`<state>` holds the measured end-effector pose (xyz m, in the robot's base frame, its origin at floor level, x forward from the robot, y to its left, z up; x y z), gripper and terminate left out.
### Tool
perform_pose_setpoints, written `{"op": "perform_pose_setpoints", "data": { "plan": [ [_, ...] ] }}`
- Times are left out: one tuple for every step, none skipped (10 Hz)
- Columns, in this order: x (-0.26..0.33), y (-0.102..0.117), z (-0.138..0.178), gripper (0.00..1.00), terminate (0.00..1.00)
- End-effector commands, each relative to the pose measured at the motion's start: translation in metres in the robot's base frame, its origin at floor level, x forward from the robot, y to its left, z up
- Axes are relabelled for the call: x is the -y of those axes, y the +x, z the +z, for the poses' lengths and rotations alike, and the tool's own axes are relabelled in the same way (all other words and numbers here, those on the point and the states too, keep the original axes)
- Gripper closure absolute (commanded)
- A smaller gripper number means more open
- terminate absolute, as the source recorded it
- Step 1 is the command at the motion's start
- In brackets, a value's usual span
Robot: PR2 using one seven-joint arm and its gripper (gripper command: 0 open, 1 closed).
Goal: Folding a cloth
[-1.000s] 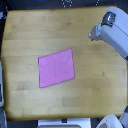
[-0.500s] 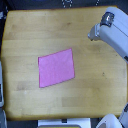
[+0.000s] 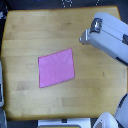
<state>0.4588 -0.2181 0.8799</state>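
**Cloth flat on the table, arm off to the side**

You are looking down on a wooden tabletop (image 3: pixel 30 30). The cloth (image 3: pixel 56 68), plain pink-magenta, lies spread flat a little toward the exterior view's left of the table's middle, slightly turned so its corners point off the table's edges. All four edges show and nothing rests on it.

The robot's arm (image 3: pixel 112 37), a pale grey housing, reaches in from the exterior view's upper right. Its gripper (image 3: pixel 85 38) sits at the end nearest the table's middle, well apart from the cloth. You cannot tell whether its jaws are parted or closed; the picture is too blurred there.
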Motion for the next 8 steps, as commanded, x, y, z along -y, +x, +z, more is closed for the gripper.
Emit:
{"op": "perform_pose_setpoints", "data": {
  "plan": [
    [-0.078,-0.015,-0.033,0.00,0.00],
    [-0.082,-0.016,-0.037,0.00,0.00],
    [-0.090,-0.018,-0.045,0.00,0.00],
    [-0.094,-0.022,-0.053,0.00,0.00],
    [-0.101,-0.029,-0.064,0.00,0.00],
    [-0.106,-0.031,-0.069,0.00,0.00],
    [-0.113,-0.033,-0.076,0.00,0.00],
    [-0.116,-0.036,-0.082,0.00,0.00]
  ]
}}
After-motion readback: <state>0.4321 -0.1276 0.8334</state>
